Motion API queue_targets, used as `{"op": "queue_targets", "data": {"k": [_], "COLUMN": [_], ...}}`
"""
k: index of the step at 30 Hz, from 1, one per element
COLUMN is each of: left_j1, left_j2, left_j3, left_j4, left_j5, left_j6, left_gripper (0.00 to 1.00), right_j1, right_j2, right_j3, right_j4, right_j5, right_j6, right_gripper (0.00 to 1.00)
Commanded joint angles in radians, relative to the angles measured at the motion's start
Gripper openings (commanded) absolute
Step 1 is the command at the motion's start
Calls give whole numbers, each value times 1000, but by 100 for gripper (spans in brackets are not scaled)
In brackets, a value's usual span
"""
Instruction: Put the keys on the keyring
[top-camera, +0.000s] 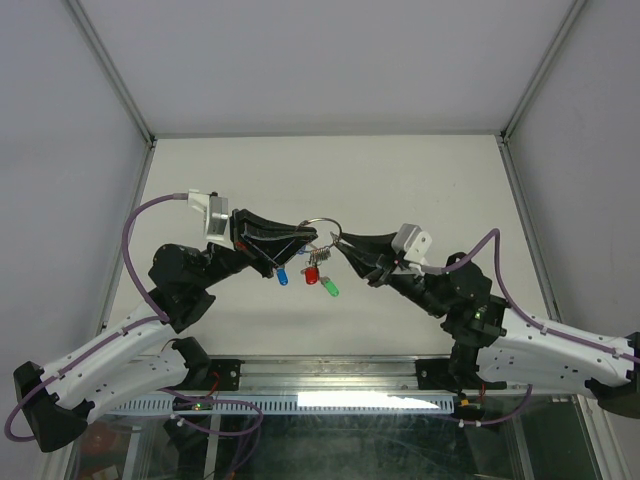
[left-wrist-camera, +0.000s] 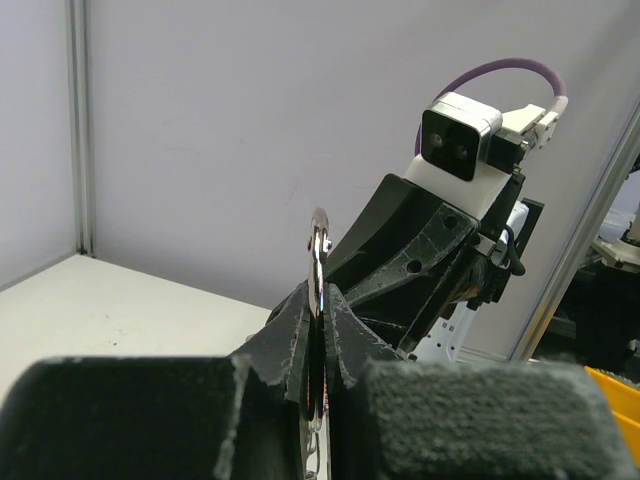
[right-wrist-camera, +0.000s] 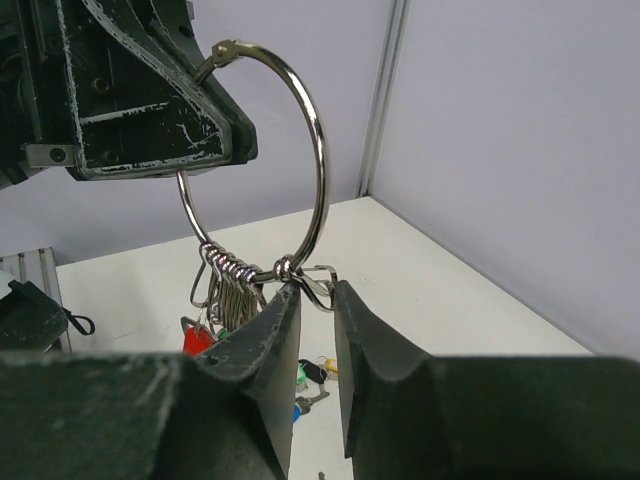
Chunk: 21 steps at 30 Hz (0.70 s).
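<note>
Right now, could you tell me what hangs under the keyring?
Small rings on the keyring, with a red key, blue key and green key below.

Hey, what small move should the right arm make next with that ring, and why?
Probably close the right gripper on the small wire loop between its tips. The left gripper clamps the keyring, and the right jaws stand slightly apart around that loop.

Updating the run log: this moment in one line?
left claw: shut on keyring | right claw: tips at ring's bottom, grip unclear | red key: hanging from ring
</note>
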Motion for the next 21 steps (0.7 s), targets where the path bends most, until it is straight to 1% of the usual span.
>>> {"op": "queue_targets", "data": {"k": [1,3,6,8,11,15,21], "left_j1": [10,10,10,10,10,10,10], "left_j2": [-14,-14,-15,-15,-14,-14,-13], "left_j3": [15,14,15,16,17,17,17], "left_j4": [58,58,55,54,52,51,55], "left_j5": [-27,-27,-27,-27,-27,-25,-24], "left_j6": [4,4,5,5,4,4,3], "left_gripper": [0,0,0,0,0,0,0], "right_j1": [6,6,7,7,6,6,7], "right_j2": [-19,-18,-17,-16,-17,-30,-39], "right_j3": [26,27,28,28,32,31,27], "right_j4": [65,63,59,49,22,-2,-9], "right_j5": [29,31,31,31,33,47,62], "right_j6": [-14,-16,-21,-25,-31,-38,-41], "right_gripper": [23,25,33,35,34,32,31]}}
